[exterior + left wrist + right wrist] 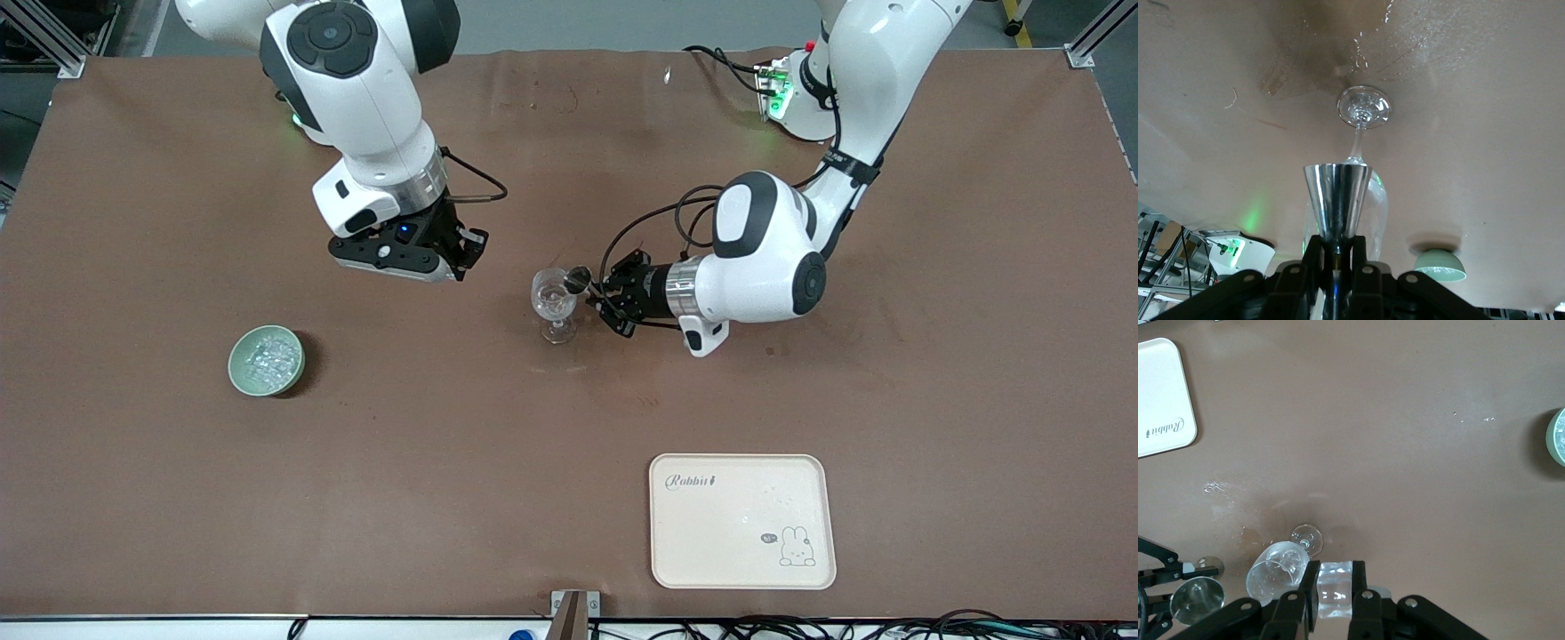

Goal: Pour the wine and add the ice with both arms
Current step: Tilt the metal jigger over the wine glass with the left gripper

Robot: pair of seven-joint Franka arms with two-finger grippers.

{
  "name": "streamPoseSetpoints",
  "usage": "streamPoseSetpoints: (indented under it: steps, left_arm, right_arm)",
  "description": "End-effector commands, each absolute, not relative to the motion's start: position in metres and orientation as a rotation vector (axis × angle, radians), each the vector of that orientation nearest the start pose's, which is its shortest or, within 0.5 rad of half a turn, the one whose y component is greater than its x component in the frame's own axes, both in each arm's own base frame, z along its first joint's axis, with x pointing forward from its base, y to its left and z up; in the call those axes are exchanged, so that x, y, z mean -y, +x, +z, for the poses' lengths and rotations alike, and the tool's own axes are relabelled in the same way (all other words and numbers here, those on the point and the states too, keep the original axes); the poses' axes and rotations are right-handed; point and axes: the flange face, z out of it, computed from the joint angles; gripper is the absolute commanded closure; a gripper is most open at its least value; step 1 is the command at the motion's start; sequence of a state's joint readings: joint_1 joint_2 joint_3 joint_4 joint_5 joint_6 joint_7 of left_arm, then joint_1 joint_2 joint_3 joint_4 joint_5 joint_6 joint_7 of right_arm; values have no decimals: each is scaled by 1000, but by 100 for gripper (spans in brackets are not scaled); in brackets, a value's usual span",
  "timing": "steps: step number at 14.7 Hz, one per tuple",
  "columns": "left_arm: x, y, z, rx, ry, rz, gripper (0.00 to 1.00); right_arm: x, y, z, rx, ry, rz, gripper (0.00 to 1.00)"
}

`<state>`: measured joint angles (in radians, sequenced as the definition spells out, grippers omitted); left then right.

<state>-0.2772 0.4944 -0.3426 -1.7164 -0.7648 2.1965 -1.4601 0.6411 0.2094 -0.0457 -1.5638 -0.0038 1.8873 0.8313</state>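
A clear stemmed wine glass (555, 302) stands upright mid-table. My left gripper (594, 289) is shut on a small silver metal measuring cup (577, 279) and holds it level with the glass's rim, touching or just beside it. In the left wrist view the cup (1338, 197) sits between the fingers (1313, 257), with the glass (1363, 107) just past it. My right gripper (467, 253) is up over the table beside the glass, toward the right arm's end. It is shut on one ice cube (1335, 590). More ice (265, 357) lies in a green bowl (236, 372).
A cream tray (742, 520) with a rabbit print lies near the table's front edge, toward the left arm's end. Wet marks (1217, 488) show on the brown mat around the glass. The left arm's base (791, 98) stands at the table's back edge.
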Motion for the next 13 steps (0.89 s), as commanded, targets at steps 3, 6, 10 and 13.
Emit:
streamPoseSetpoints:
  steps: [3, 6, 10, 13]
  left_arm:
    - [400, 537, 336, 2084, -2575, 1073, 99]
    - [400, 538, 335, 2089, -2559, 1023, 99]
    - [412, 531, 339, 2083, -2545, 956, 99]
    - [414, 533, 342, 2108, -2519, 898, 100]
  right_arm:
    - [-357, 528, 535, -362, -3056, -150, 97]
    - [-357, 529, 535, -362, -3054, -152, 97]
    - [-356, 530, 535, -363, -3054, -155, 96]
    - [-355, 531, 534, -368, -3054, -156, 96]
